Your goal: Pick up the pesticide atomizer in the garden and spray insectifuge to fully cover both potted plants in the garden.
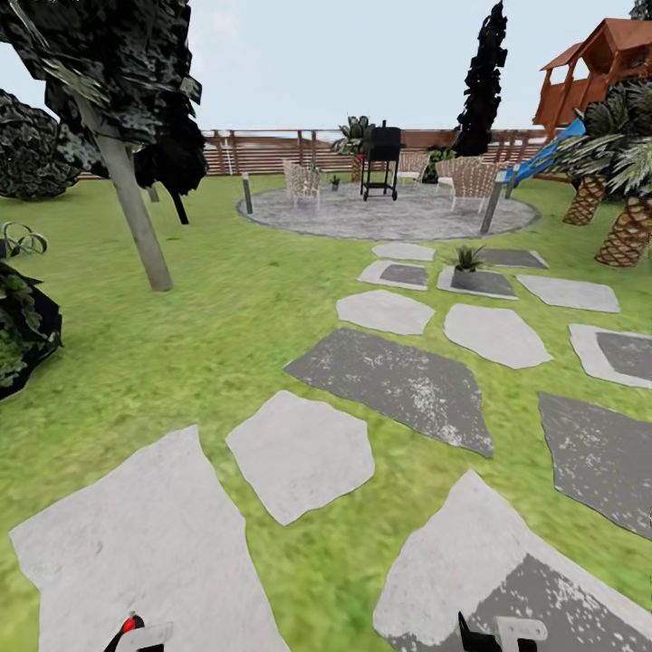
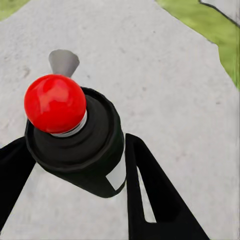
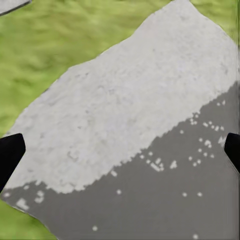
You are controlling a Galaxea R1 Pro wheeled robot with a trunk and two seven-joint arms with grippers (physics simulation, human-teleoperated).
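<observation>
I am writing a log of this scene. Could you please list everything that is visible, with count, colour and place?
Atomizer: one, dark with red ball top, held in left claw.
Potted plant: one, green, on a stepping stone before the patio.
Stepping stones: many, pale and dark grey, across the lawn.
Lawn: green, all around.
Patio: one, grey, round, far middle.
Grill: one, black, on patio.
Chairs: several, pale, on patio.
Fence: brown, slatted, at the back.
Palms: two, scaly trunks, far right.
Left claw: black, shut on atomizer.
Right claw: black, open, over a stone.
</observation>
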